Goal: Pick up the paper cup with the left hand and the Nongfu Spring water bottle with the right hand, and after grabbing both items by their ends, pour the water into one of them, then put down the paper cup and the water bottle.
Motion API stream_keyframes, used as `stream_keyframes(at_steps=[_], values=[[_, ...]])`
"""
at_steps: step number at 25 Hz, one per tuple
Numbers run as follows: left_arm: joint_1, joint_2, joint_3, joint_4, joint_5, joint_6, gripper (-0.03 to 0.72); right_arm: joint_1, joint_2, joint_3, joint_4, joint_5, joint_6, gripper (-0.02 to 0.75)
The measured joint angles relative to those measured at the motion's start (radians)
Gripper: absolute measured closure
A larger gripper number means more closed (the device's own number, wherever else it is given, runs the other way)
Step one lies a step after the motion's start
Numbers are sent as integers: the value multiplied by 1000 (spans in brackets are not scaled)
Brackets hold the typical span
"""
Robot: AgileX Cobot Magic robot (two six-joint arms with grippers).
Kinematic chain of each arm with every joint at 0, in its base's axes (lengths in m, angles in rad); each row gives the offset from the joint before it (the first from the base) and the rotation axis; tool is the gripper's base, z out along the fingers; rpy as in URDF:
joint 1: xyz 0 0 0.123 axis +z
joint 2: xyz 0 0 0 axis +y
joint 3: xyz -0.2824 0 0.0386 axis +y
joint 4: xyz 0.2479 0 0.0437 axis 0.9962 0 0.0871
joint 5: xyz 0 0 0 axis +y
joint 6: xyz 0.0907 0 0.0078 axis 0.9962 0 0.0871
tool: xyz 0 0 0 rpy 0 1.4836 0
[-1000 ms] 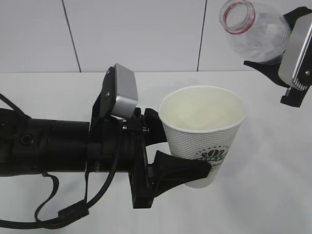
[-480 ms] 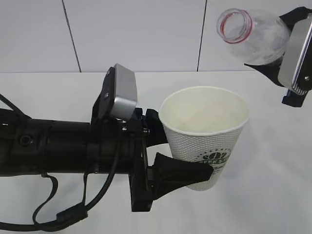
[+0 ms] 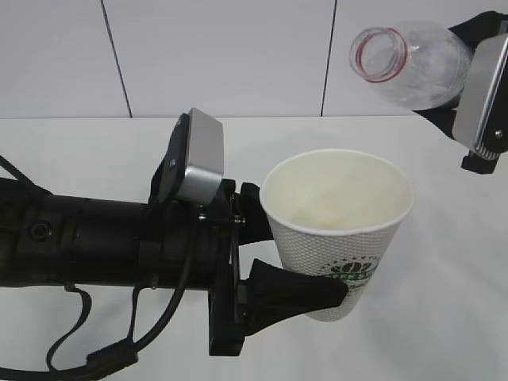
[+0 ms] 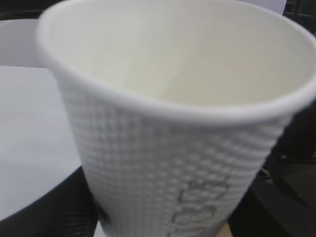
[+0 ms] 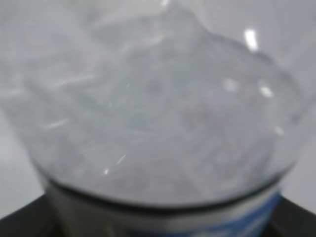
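Observation:
The white dimpled paper cup (image 3: pixel 337 238) with its green logo is upright above the table, held low on its body by my left gripper (image 3: pixel 302 254). In the left wrist view the cup (image 4: pixel 168 148) fills the frame, a black finger (image 4: pixel 44 217) on each side of it. The clear Nongfu Spring water bottle (image 3: pixel 413 59) hangs at the upper right, tilted, with its open red-ringed mouth turned left, up and to the right of the cup's rim. My right gripper (image 3: pixel 452 75) is shut on its body. The bottle (image 5: pixel 158 108) fills the right wrist view. I cannot make out the water.
The white table (image 3: pixel 79 143) runs back to a white panelled wall (image 3: pixel 222 55). The left arm's black cable (image 3: pixel 103 353) loops down at the lower left, close to the frame's bottom edge.
The cup and left arm have sunk slightly and drifted right. The bottle's mouth has dropped a little and shifted left. Both grips are unchanged.

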Motion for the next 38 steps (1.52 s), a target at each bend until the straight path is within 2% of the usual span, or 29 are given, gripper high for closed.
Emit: stream_keyframes(at_steps=[38], values=[[0,0,0,3,-7,0,166,0,0,0,62,-15,-183,253]])
